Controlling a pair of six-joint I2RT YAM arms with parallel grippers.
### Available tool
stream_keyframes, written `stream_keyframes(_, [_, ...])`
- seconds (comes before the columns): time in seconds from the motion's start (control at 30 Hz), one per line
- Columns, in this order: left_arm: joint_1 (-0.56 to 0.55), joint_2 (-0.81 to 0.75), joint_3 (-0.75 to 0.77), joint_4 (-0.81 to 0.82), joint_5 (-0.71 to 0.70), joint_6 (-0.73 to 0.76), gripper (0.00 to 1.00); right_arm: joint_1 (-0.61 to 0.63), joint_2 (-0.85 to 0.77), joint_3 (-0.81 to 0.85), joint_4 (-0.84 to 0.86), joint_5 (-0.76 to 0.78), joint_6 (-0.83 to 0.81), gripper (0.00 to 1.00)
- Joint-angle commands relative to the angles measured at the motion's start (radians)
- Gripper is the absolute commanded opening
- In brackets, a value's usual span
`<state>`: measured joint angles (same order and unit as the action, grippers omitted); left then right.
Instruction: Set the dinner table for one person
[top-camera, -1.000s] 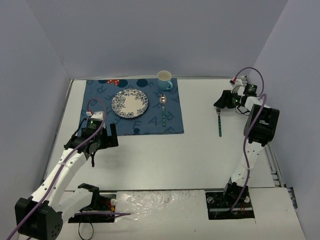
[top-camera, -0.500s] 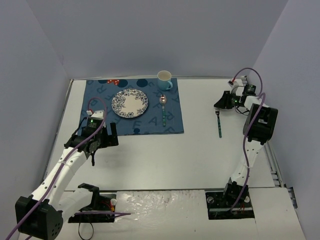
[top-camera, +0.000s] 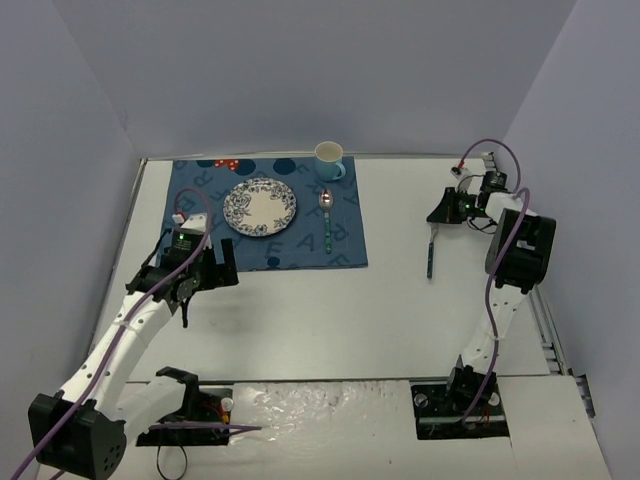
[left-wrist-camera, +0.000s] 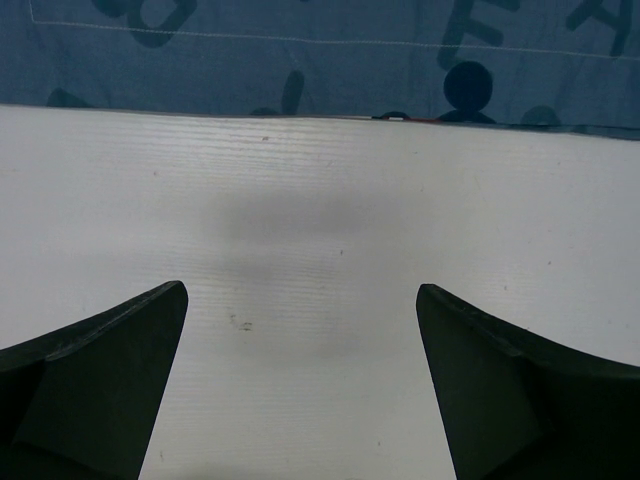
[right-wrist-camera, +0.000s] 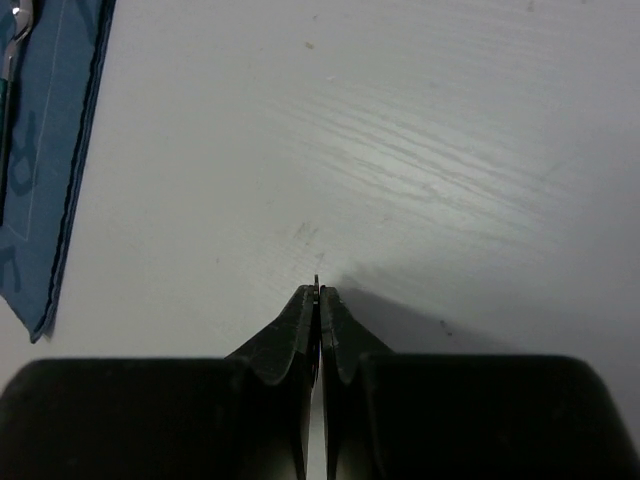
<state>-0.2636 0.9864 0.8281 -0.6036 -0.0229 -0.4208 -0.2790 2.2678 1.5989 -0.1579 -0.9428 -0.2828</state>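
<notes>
As the right tool (top-camera: 437, 220) grips fork (top-camera: 431, 255), dinner table (top-camera: 400, 310) lies beneath.

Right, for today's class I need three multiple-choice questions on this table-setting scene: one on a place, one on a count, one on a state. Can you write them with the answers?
1. Where does the spoon lie?
A. on the blue mat, right of the plate
B. on the plate
C. inside the mug

2. How many pieces of cutlery are in view?
A. one
B. two
C. four

3. How does the left gripper stand?
A. shut on the plate
B. shut on the spoon
C. open, over the bare white table

Answers:
1 A: the top view shows the spoon on the mat beside the plate.
2 B: only the spoon and the fork are there.
3 C: the left wrist view shows its fingers wide apart with nothing between them.
</notes>
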Motion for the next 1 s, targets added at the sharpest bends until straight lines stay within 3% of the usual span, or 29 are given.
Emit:
stream_keyframes(0.0, [-0.027,0.020,0.109,0.032,0.037,-0.016,0.97,0.105,-0.219,-0.035,0.044,0.064,0.119,0.00])
stream_keyframes(0.13, [-0.073,0.063,0.193,0.047,0.068,-0.061,0.97,0.221,-0.360,-0.122,0.240,0.137,0.289,0.00])
stream_keyframes(0.33, [-0.178,0.147,0.310,0.089,0.104,-0.121,0.97,0.426,-0.490,-0.326,0.722,0.216,0.632,0.00])
stream_keyframes(0.6, [-0.305,0.248,0.428,0.167,0.121,-0.145,0.97,0.637,-0.458,-0.386,1.151,0.250,0.872,0.00])
stream_keyframes(0.8, [-0.364,0.319,0.461,0.212,0.118,-0.146,0.96,0.723,-0.431,-0.375,1.259,0.285,0.922,0.00])
stream_keyframes(0.97, [-0.370,0.352,0.462,0.233,0.129,-0.147,0.88,0.746,-0.406,-0.363,1.342,0.261,0.973,0.00])
